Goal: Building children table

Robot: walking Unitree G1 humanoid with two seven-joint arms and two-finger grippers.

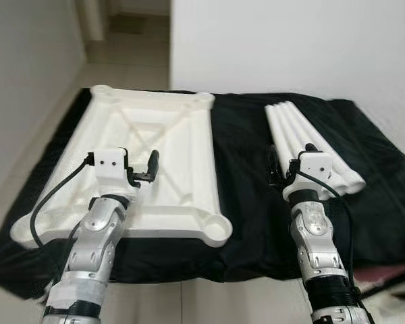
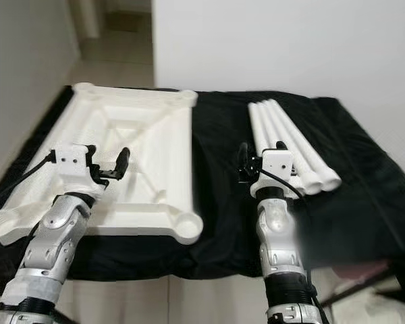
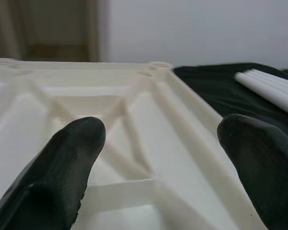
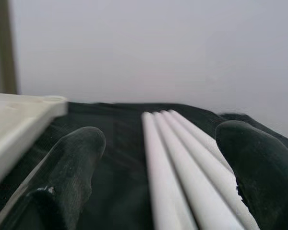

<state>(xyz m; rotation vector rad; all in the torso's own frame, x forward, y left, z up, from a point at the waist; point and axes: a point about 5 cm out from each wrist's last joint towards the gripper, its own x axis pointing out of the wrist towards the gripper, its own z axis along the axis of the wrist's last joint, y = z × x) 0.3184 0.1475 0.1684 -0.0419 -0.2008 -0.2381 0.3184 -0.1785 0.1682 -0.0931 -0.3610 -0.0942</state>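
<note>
White plastic tabletop (image 1: 169,135) is lying flat, underside facing up, on the left half of the scene. Ribbing is showing: a raised outer frame plus diagonal ribs crossing near the centre. Round leg sockets are sitting at the corners; near-right one (image 1: 218,228) is showing clearly, far ones are smaller but visible. All visible sockets are sitting empty.

Four white tube legs (image 1: 304,138) are lying on the right, well apart from the tabletop, side by side and touching, running near-to-far and fanning slightly rightward toward the near ends. None is standing upright.
</note>
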